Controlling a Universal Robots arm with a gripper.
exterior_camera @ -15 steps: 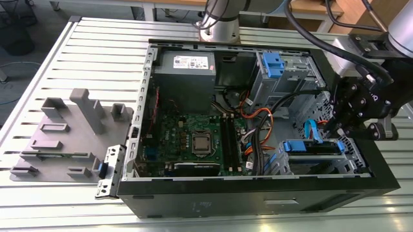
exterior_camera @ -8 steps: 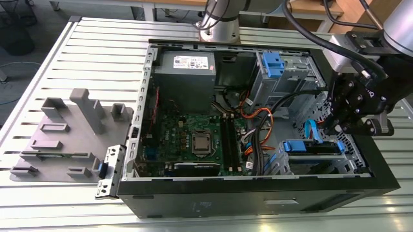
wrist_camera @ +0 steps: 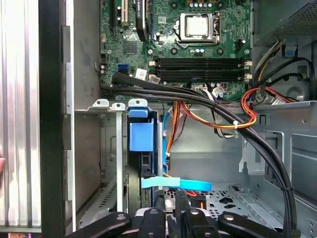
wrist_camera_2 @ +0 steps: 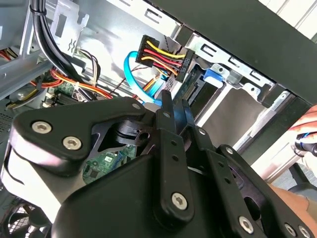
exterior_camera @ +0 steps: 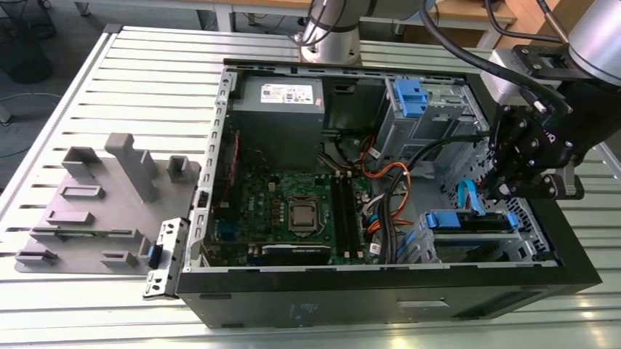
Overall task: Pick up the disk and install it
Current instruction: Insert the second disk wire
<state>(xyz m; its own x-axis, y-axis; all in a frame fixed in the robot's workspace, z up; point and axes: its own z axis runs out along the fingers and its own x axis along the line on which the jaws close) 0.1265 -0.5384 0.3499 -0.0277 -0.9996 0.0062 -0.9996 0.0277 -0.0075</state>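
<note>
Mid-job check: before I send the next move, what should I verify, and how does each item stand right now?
1. Is the disk in the lower bay? Its blue carrier sits in the slot: ok. Fully seated: cannot tell.
2. Is the gripper free? Its jaws are shut, deep in the case by the bay. Whether it pinches anything: cannot tell.
3. Is the light-blue cable clear? It crosses right at the gripper's tips: not ok.
4. Is the connector with coloured wires mated to the disk? Cannot tell.
5. Are people clear? A hand is close outside the case: not ok.
</note>
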